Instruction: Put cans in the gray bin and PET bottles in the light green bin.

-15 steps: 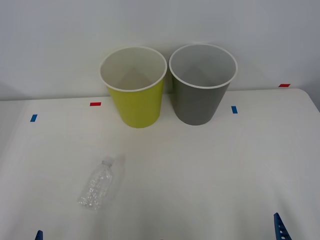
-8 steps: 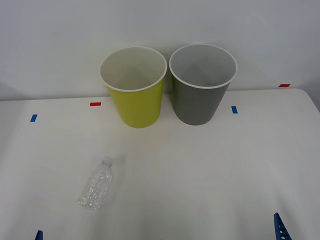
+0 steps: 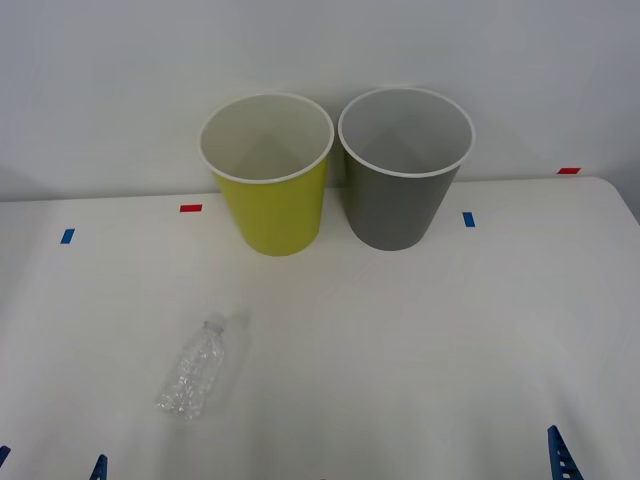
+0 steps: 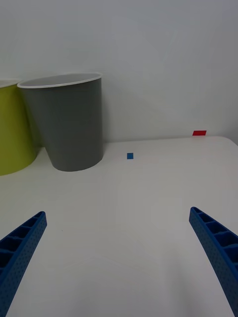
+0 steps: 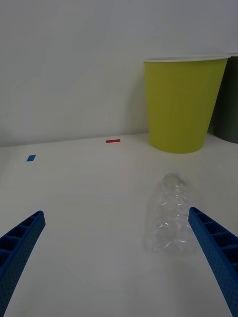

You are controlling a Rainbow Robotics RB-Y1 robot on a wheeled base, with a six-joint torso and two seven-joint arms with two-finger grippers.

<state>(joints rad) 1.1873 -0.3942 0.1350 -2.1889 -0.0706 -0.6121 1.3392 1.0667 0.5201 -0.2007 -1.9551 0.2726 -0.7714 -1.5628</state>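
Bottle lying just ahead of my left hand [image 5: 116,257], both hands spread.

I see the PET bottle [image 3: 194,368] on its side on the counter [image 3: 420,340], cap toward the light green bin [image 3: 270,205], close in front of the left hand's right finger [image 5: 218,257]. The gray bin [image 3: 398,200] stands just beside the green one. My right hand [image 4: 116,257] is held well above the counter, spread, well apart from the bottle.
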